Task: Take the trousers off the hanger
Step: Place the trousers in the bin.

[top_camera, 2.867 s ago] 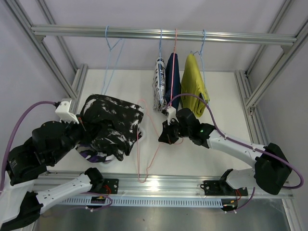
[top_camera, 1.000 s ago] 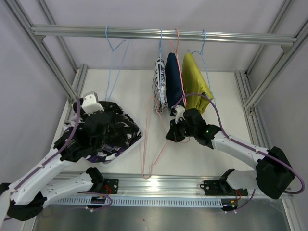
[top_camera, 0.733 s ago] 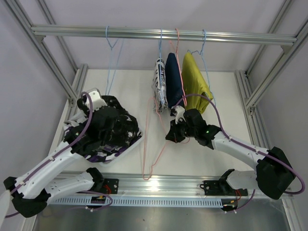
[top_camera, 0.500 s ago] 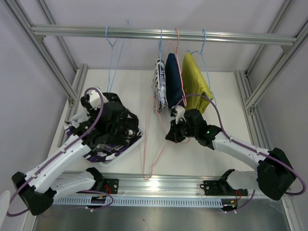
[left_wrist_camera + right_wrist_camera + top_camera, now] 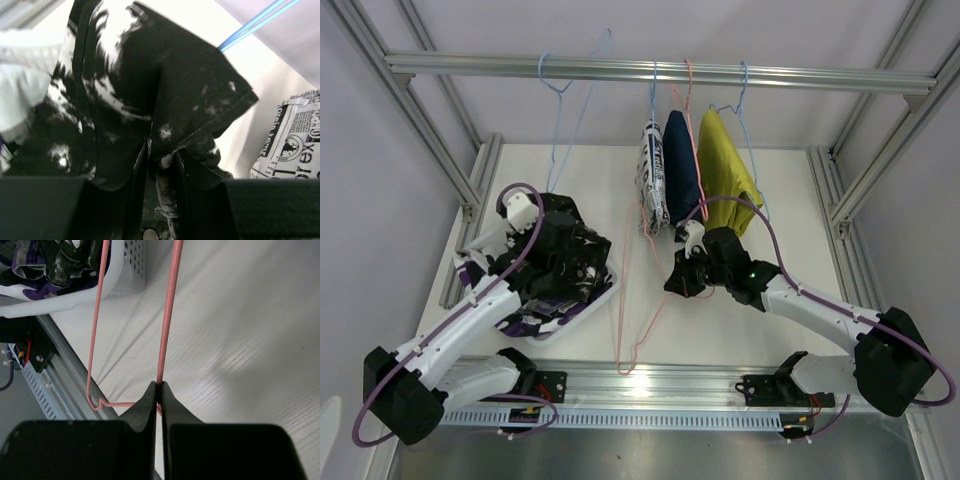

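Observation:
The black trousers with white speckles (image 5: 552, 285) lie bunched in the white basket (image 5: 603, 297), on top of a purple patterned pair (image 5: 45, 265). My left gripper (image 5: 572, 262) sits over them, shut on a fold of that black cloth (image 5: 167, 150) between its fingers. On the rail hang the white printed trousers (image 5: 652, 175), the navy pair (image 5: 680, 160) and the yellow pair (image 5: 723, 170). My right gripper (image 5: 682, 282) is shut on the wire of an empty pink hanger (image 5: 167, 315), whose hook is down at the gripper.
A blue hanger (image 5: 563, 100) hangs askew at the left of the rail (image 5: 520, 66), its lower end still in the black speckled trousers. The pink hanger's lower end (image 5: 630, 362) reaches down near the front rail. Frame posts stand at both sides. The printed trousers (image 5: 292, 145) show right of the left gripper.
My left arm has swung in over the basket and brought the black speckled trousers down into it. The blue hanger has swayed. The right arm holds still with the pink hanger.

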You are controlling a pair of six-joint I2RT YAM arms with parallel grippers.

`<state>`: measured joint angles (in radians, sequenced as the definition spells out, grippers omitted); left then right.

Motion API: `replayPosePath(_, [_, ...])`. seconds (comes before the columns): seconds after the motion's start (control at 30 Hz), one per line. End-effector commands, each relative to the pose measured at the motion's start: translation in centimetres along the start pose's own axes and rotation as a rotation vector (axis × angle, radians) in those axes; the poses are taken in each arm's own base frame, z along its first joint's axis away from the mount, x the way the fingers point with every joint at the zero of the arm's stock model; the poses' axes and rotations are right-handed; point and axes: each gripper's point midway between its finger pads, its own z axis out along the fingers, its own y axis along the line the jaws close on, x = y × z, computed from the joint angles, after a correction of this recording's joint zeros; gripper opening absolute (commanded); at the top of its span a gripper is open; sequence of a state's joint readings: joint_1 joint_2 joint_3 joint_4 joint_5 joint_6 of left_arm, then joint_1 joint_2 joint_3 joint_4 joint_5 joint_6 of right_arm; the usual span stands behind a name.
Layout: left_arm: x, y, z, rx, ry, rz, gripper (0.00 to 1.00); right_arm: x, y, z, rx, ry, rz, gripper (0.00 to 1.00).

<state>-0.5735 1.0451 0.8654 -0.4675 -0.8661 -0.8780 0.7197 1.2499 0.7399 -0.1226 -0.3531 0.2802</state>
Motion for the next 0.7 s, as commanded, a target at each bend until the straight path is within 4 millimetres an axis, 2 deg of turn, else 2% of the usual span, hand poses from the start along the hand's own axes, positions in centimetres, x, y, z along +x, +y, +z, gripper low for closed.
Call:
replayPosePath(0.0, [3.6,3.0,0.7,-0.073,0.07,0.031,0.31,-0.9,0.7,-0.1,-0.023,-0.036,-0.006,0.0])
replayPosePath(0.17, [6.5,5.3,0.8,-0.126,0.122,0.01,0.29,-0.7,0.6,0.0,-0.023,-0.03,-0.005,0.0])
replayPosePath(0.2, [8.0,6.5,0.9,-0.145,0.144,0.023,0.29,-0.7,0.7,0.0,-0.024,-0.029,-0.006,0.0])
replayPosePath(0.43, [11.9,8.1,0.7,-0.139,0.234,-0.039,0.29,-0.5,0.9,0.1,-0.029,-0.022,-0.009,0.0])
replayPosePath(0.6, [11.8,8.7,0.5,-0.175,0.241,-0.015,0.33,-0.5,1.0,0.0,-0.029,-0.025,-0.013,0.0])
replayPosePath(0.67, [10.7,7.9,0.2,-0.164,0.234,-0.03,0.37,-0.6,1.1,0.0,-0.03,-0.026,-0.017,0.0])
